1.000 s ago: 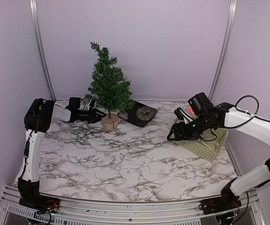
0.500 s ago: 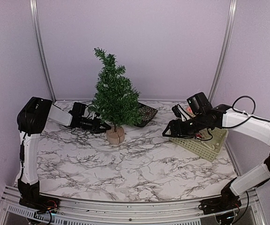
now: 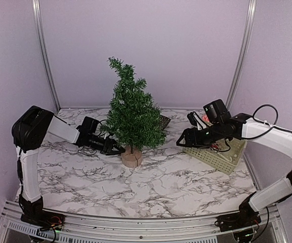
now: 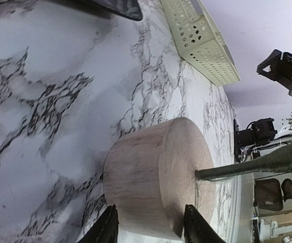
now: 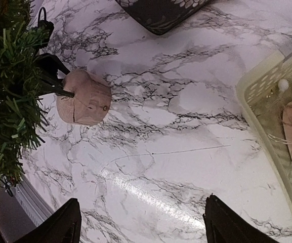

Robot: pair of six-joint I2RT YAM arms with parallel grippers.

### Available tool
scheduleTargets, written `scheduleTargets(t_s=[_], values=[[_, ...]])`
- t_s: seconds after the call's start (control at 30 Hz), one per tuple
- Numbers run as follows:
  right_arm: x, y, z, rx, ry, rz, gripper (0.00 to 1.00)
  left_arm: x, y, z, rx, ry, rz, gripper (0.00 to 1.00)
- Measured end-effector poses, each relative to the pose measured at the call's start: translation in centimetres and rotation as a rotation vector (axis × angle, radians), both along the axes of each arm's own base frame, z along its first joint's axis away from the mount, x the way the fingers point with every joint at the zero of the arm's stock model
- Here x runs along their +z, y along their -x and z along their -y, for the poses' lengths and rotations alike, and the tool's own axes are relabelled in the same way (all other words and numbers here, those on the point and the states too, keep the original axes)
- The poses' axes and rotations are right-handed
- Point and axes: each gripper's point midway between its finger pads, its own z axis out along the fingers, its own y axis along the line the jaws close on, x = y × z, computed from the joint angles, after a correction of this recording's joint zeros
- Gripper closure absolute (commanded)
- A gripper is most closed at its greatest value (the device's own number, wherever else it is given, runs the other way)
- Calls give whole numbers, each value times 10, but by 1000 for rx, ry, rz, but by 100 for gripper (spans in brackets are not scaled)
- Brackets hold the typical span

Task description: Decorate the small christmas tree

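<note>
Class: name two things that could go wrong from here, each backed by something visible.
1. The small christmas tree stands tall on a narrow log base, with the left gripper low at that base: a nudge might topple it.
2. The right gripper hangs open near the basket and could knock it.

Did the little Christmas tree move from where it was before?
Yes. The small christmas tree has slid toward the front and to the right, away from the back wall and closer to the basket.
</note>
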Motion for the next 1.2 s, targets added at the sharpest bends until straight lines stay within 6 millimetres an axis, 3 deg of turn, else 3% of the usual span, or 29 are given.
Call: scheduleTargets(t_s=[0.2,0.3,0.4,0.6,0.87,0.97,1.2], values=[[33,-17,23,-71,26,84,22,2,8,-18,83,-69,-19,31],[47,-34,52,-155,45,130,28,12,2,-31,152,-83,-12,27],[46,-48,86,-258,81,133,33,28,-7,-45,226,-90,18,26],[17,-67,154,-437,203,59,41,59,-16,-69,345,-94,89,24],[-45,-74,231,-581,382,-89,49,72,-11,-84,415,-104,109,24],[-67,-74,244,-582,451,-136,53,70,-8,-86,426,-110,102,24],[-109,-70,253,-517,559,-227,57,68,-8,-87,439,-115,94,24]])
